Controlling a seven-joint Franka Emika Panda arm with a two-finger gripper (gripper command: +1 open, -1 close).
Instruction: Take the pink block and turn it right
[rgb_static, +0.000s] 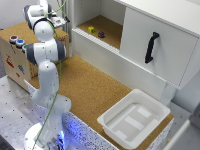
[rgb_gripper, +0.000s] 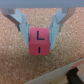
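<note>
Gripper (rgb_gripper: 39, 34) closed on pink block (rgb_gripper: 40, 42), above cork surface (rgb_gripper: 20, 62).

A pink block (rgb_gripper: 38, 42) marked with dark lines is seen between pale blue-grey gripper (rgb_gripper: 39, 31) fingers. The counter (rgb_static: 92, 90) is speckled cork-brown. A white tray (rgb_static: 134, 119) and black cabinet handle (rgb_static: 151, 47) are noted.

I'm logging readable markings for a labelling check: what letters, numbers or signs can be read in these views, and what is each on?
"L": dark mark on the facing side of the pink block, between the fingers of the hand; it may be a letter or just lines.
Red and blue marks on the side of the wooden box in the exterior view: too small and blurred to read.
"I": dark mark on the lower face of the pink block, below the "L".
Nothing else readable.
</note>
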